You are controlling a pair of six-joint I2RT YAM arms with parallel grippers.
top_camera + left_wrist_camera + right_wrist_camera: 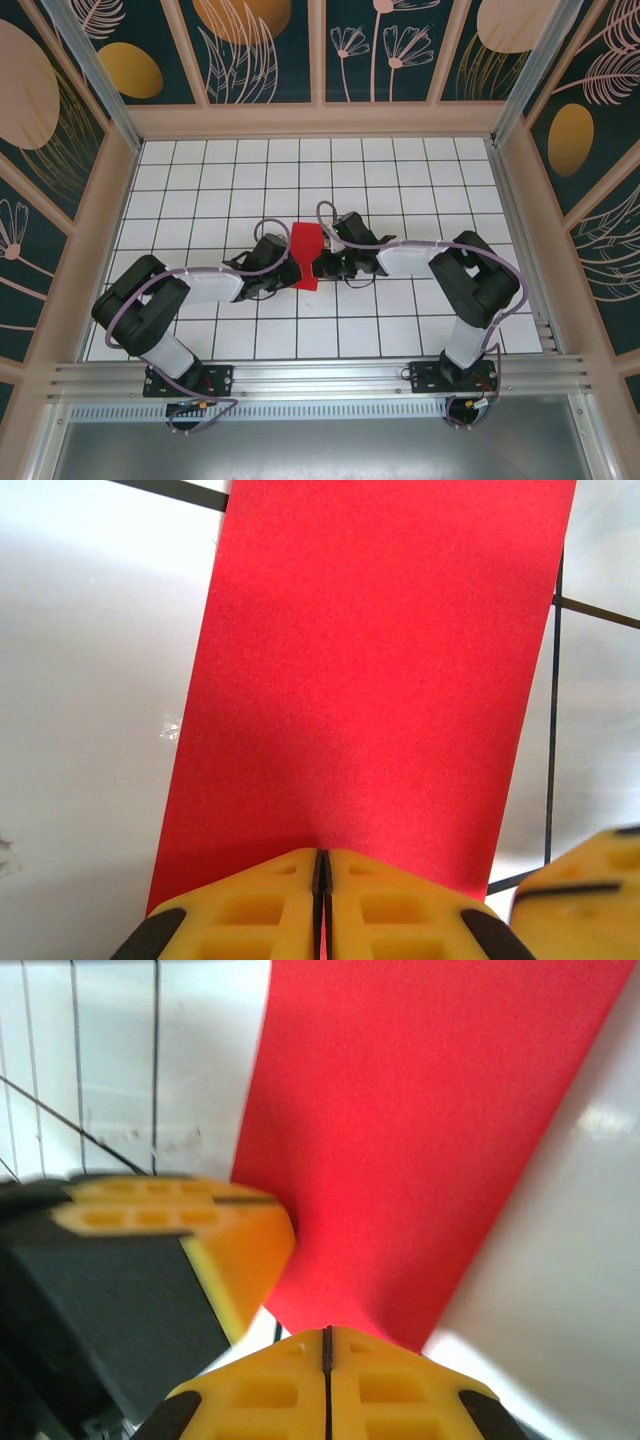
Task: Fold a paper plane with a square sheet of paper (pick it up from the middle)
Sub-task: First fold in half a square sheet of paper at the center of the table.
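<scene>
Gripping the red square sheet of paper from its left side, the left fingers are clenching shut on its edge. The sheet is showing as a narrow strip at the middle of the white-tiled table. The right fingers are pinching its right side, closed on it.

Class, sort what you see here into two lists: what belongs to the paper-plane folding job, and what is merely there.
Belongs to the job:
- thin bright red sheet of paper
- left gripper, shut on the paper's edge
- right gripper, shut on the paper's edge

Merely there:
- white grid-tiled table
- dark teal wall panels with flower patterns
- silver metal rail at the table's near edge
</scene>
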